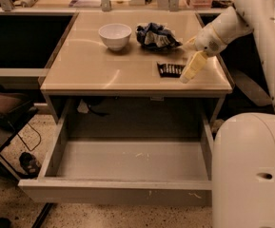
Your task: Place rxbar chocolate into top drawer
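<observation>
You see a white bowl [114,34] beside a crumpled blue-and-white bag [156,35] on the table [103,70]; the gripper [186,76] hangs over its right side.

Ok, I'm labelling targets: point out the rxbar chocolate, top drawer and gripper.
rxbar chocolate [170,70], camera view, middle of the wrapper.
top drawer [113,192], camera view, front panel.
gripper [188,73], camera view, near its tip, just right of the rxbar chocolate.

Warm tabletop [103,72] glare beside the gripper [187,75]

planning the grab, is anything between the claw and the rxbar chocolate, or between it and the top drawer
Nothing visible. The claw hangs right beside the rxbar chocolate; the top drawer below stands open; bowl and bag lie farther back.
</observation>
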`<state>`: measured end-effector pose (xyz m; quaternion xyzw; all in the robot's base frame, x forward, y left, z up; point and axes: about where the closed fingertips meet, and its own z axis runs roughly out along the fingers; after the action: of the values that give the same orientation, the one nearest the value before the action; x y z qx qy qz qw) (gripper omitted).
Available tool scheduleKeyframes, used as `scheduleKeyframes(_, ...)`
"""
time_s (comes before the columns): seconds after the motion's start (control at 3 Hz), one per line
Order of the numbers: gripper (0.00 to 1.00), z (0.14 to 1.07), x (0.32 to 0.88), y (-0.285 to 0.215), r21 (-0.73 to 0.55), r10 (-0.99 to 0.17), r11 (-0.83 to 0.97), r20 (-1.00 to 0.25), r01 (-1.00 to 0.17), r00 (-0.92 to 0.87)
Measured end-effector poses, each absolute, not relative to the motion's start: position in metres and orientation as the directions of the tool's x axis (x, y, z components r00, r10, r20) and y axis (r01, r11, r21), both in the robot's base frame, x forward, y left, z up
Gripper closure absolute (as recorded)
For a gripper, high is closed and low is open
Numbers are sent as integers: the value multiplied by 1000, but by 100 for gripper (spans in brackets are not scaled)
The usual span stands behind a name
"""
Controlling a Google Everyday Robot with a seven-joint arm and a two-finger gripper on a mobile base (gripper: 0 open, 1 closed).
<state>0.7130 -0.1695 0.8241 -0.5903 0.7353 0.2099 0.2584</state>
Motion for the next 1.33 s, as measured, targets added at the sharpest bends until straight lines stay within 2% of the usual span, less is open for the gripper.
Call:
scheduleKeyframes(0.33,0,789,715,-159,77,-736,182,-650,-980,-188)
scheduleKeyframes(0.67,0,794,714,-159,77,-736,182,-650,-980,-188)
scheduleKeyframes(1.0,18,794,715,-159,77,-736,182,-650,-980,-188)
scheduleKeyframes(1.33,41,794,715,-159,77,-736,182,-650,-980,-188)
